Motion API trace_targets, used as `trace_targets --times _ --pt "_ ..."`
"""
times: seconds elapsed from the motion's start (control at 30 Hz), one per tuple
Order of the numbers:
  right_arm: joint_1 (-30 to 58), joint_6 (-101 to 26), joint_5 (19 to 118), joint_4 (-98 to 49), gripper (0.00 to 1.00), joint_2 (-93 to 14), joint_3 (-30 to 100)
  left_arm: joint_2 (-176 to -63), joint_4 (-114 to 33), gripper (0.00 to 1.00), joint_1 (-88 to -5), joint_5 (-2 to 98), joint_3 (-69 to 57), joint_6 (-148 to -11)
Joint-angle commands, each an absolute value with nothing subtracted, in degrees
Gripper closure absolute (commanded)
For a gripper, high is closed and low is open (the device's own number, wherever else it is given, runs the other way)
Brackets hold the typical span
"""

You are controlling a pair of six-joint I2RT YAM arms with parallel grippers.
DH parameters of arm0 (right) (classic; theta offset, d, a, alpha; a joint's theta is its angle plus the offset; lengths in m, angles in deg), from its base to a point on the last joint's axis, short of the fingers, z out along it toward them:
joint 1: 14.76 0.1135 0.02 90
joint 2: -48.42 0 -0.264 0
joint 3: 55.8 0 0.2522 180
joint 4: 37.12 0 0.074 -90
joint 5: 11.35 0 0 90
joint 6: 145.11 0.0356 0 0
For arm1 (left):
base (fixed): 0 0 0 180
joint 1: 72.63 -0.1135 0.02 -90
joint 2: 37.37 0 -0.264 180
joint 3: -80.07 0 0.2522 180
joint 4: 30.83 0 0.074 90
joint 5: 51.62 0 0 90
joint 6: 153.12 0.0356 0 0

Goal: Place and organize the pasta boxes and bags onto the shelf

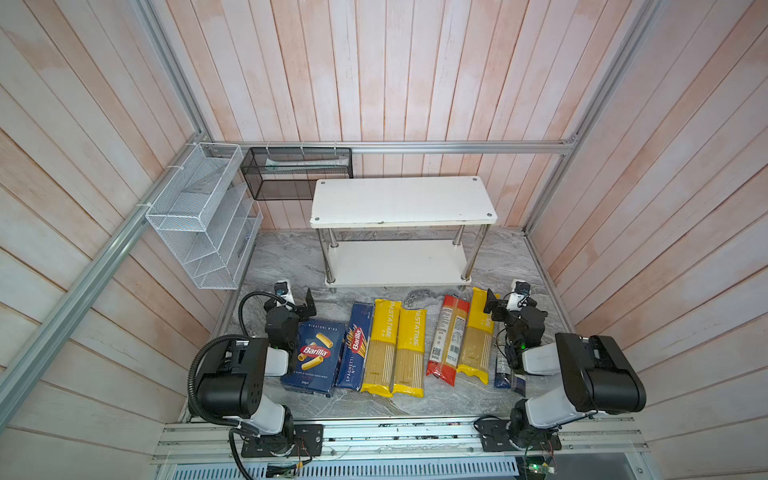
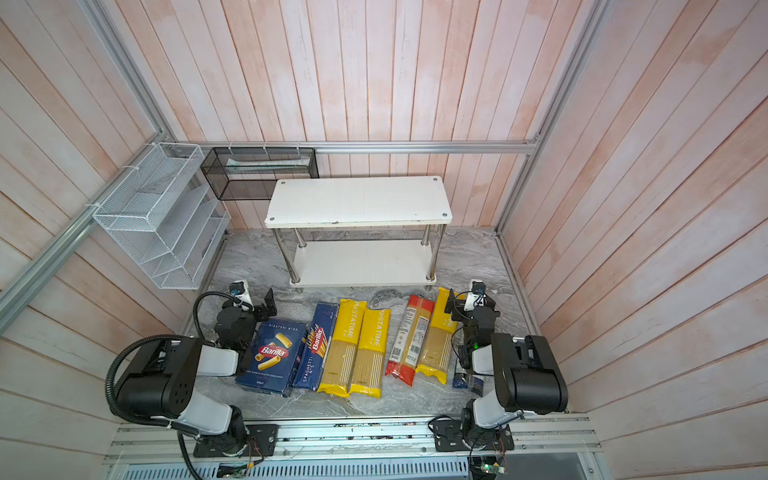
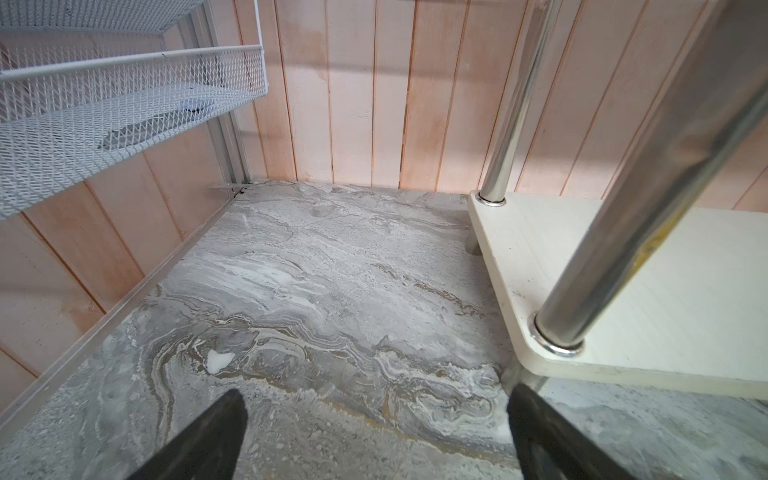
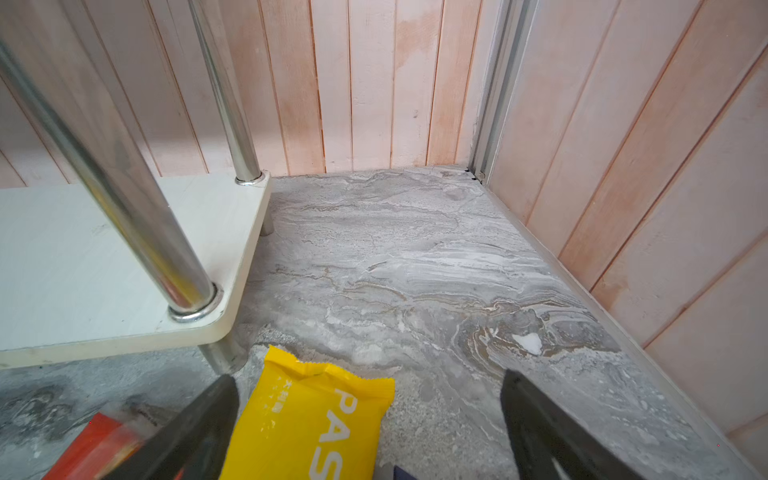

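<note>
The pasta lies in a row on the marble floor in front of the two-tier white shelf (image 1: 403,201) (image 2: 357,199). From the left come the wide rigatoni box (image 1: 313,357), the narrow spaghetti box (image 1: 355,351), two yellow bags (image 1: 382,345) (image 1: 411,351), a red-ended bag (image 1: 449,338) and a third yellow bag (image 1: 478,336). A dark-blue-ended bag (image 1: 505,374) is half hidden under the right arm. My left gripper (image 1: 308,303) (image 3: 376,392) is open over bare floor behind the rigatoni box. My right gripper (image 1: 490,305) (image 4: 369,378) is open above the far end of the third yellow bag (image 4: 307,415).
A white wire rack (image 1: 199,216) (image 3: 104,104) hangs on the left wall and a black mesh basket (image 1: 295,172) on the back rail. The shelf's chrome legs (image 3: 623,208) (image 4: 124,187) stand close to both grippers. Wooden walls enclose the floor.
</note>
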State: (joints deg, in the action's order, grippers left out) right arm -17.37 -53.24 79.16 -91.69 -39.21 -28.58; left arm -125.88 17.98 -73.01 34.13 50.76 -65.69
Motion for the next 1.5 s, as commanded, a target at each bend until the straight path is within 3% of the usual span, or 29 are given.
trace_targets --times 0.0,1.03,1.1,1.2,1.3,1.47 --pt "-17.3 -53.4 78.9 -91.1 0.02 -38.4 -27.6 -125.7 18.9 0.00 -73.2 34.9 49.8 -65.0" --pt "-17.6 -53.4 78.6 -91.0 0.02 -38.4 -27.6 -125.6 19.0 0.00 -73.3 35.0 49.9 -65.0" --pt "-17.2 -52.2 82.4 -92.2 0.02 -38.0 -27.1 -125.6 19.1 0.00 -73.3 35.0 50.0 -65.0" --pt "-17.2 -50.6 85.6 -71.6 0.02 -32.7 -18.0 -122.9 14.8 0.00 -73.3 32.0 48.4 -66.1" --pt "-16.7 -46.8 81.9 -58.7 0.03 -28.2 -12.7 -115.6 2.4 0.00 -73.3 31.3 44.4 -66.3" --pt "-8.9 -43.1 84.0 -32.7 0.05 -23.4 -2.5 -100.7 -16.3 0.00 -73.2 39.8 37.6 -71.5"
